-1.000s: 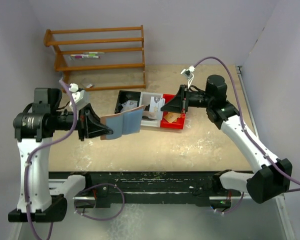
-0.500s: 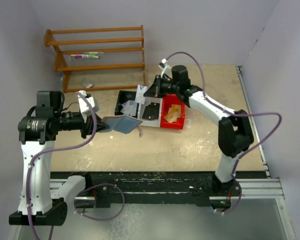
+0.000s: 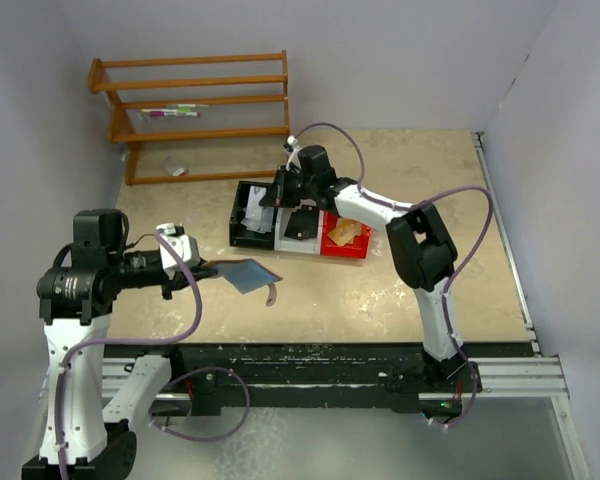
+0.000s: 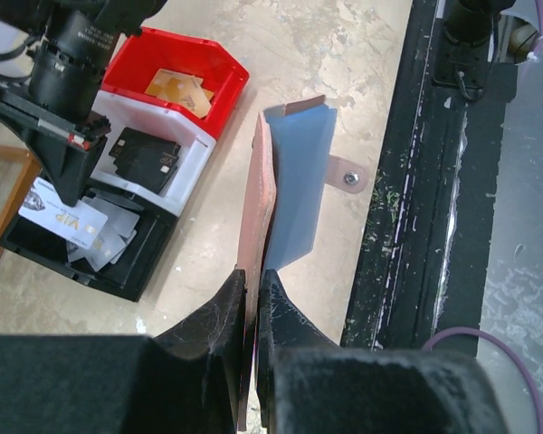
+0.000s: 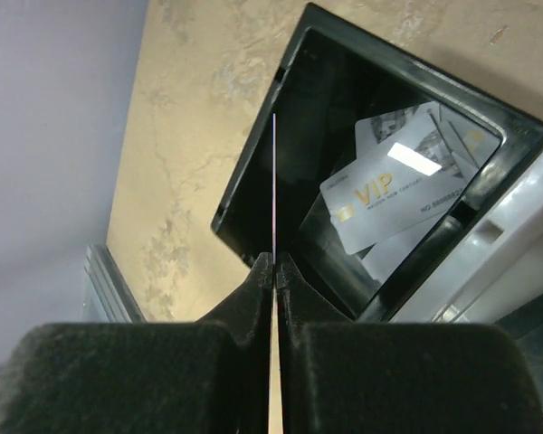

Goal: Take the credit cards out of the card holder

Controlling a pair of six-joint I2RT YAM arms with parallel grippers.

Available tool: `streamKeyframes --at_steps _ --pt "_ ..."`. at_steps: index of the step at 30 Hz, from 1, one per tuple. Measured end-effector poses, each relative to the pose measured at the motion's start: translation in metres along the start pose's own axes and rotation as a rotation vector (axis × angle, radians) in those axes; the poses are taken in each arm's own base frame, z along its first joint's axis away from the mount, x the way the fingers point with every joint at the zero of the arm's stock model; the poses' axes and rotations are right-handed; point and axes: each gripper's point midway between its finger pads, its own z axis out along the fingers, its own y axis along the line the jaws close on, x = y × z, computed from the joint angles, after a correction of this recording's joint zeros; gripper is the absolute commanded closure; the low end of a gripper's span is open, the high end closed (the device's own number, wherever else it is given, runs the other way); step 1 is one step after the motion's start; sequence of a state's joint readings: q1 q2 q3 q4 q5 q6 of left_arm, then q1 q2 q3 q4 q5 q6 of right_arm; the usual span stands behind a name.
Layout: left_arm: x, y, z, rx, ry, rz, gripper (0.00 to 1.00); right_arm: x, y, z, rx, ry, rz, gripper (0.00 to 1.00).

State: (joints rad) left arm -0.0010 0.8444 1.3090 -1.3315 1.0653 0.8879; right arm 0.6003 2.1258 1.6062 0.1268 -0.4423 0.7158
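Pinkish-brown leather-like card holder (image 4: 285,194) with light blue lining hangs folded open above the sandy table (image 3: 430,280), in front of the three bins. Its small strap tab (image 4: 347,174) sticks out toward the table's near edge. The left gripper (image 4: 252,280) pinches one edge of it between nearly closed fingers, so the wallet juts straight out past the fingertips (edge-on to that wrist camera).

One thin credit card (image 5: 276,181) is clamped in the right gripper (image 5: 275,262), whose fingers are pressed together on it. It shows only as a fine line in the right wrist view, but the left wrist view shows its whitish face. That card hangs over the black plastic bin (image 4: 81,271), above the bin's left wall as the right wrist view shows it. Pale grey cards (image 5: 389,185), one printed "VIP", lie loose inside the bin.

Beside the black bin stands a white bin (image 3: 300,247) with a dark flat item in it. Next comes a red bin (image 4: 231,95) holding golden-yellow cards (image 4: 176,90).
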Motion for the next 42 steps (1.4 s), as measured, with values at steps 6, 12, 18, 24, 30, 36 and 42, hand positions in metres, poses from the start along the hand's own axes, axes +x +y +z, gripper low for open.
streamKeyframes --at_steps 6,12,18,24,30,36,42 --pt "0.003 -0.002 0.0 -0.013 -0.011 0.053 1.0 0.005 -0.014 0.018 0.031 0.015 0.047 0.82" --pt "0.019 0.012 0.006 -0.011 0.046 0.01 1.0 0.002 -0.018 0.017 0.061 0.001 0.053 0.72" --pt "0.051 0.03 0.015 -0.004 0.142 -0.074 1.0 -0.008 -0.002 -0.003 0.07 -0.015 0.045 0.69" --pt "0.082 0.042 0.026 0.029 0.217 -0.125 1.0 -0.035 0.047 -0.065 0.03 -0.123 -0.033 0.45" --pt "0.128 0.047 0.048 0.11 0.343 -0.148 0.98 -0.057 0.084 -0.149 0.051 -0.288 -0.147 0.03" --pt "0.163 0.044 0.084 0.196 0.495 -0.084 0.48 -0.039 0.042 -0.215 0.168 -0.365 -0.124 0.01" --pt "0.163 0.053 0.092 0.159 0.513 -0.09 0.21 -0.028 -0.042 -0.268 0.398 -0.411 -0.015 0.01"
